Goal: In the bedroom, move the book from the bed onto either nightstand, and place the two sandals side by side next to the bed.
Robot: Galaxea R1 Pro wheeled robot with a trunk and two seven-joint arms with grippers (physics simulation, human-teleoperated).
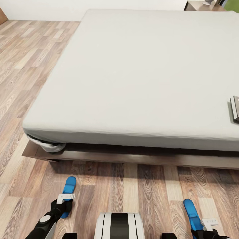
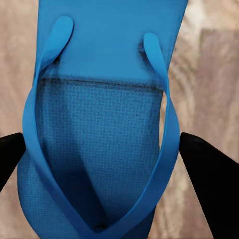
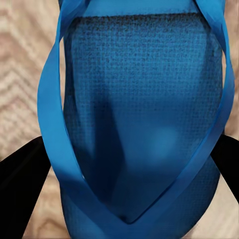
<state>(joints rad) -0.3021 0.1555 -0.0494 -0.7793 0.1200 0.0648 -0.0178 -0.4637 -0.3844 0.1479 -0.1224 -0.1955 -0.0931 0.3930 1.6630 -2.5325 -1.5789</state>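
While both arms hang low over the floor (image 1: 139, 192) at the foot of the bed (image 1: 139, 76), each holds a blue sandal: L gripper (image 2: 119, 154) pinching the left sandal (image 1: 69, 190), R gripper (image 3: 124, 169) pinching the right sandal (image 1: 192, 209). Long axes run toward the bed, pair well apart w/ the base between. Book (image 1: 235, 108) lies at the mattress's right edge, nearer R arm.

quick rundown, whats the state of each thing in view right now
left claw: shut on left sandal, above the floor
right claw: shut on right sandal
book: lying flat on the bed, at the view's right edge
nightstand: beyond the bed's far corner
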